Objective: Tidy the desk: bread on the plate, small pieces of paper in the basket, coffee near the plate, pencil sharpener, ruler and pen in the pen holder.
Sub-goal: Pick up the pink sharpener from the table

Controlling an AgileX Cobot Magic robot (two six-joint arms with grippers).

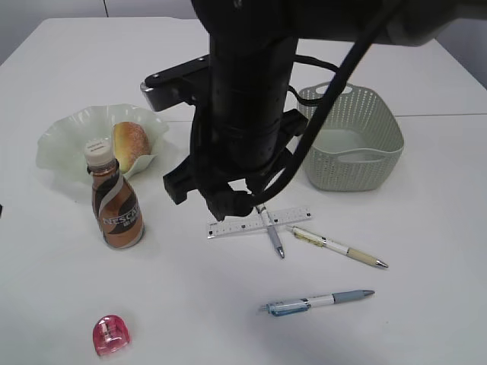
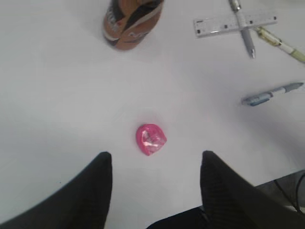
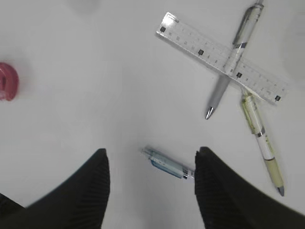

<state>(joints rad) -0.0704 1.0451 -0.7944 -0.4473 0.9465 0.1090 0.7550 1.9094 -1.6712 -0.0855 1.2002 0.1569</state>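
The white worktop [image 1: 68, 304] carries all items. At the left rear, a pale green wavy-edged plate [image 1: 65, 141] holds a piece of bread [image 1: 131, 144]; a brown coffee bottle [image 1: 116, 205] stands upright just in front of the plate, its cap overlapping the plate's rim in the exterior view. A pink pencil sharpener [image 1: 111, 335] lies alone near the front left edge, well apart from the bottle. Near the centre, a clear ruler [image 1: 228, 226] lies flat with a grey pen [image 1: 272, 232] lying across it; a cream-coloured pen [image 1: 338, 248] lies just beside the ruler's right end, and a blue pen [image 1: 316, 302] lies further forward, apart from the others. A pale green perforated basket [image 1: 354, 137] stands at the right rear; its contents cannot be fully judged. A dark arm occupies the middle of the exterior view, hiding what lies behind it. The left gripper [image 2: 156, 157] hangs above the sharpener with jaws apart, gripping nothing. The right gripper [image 3: 151, 157] hangs above the blue pen's end with jaws apart, likewise holding nothing.
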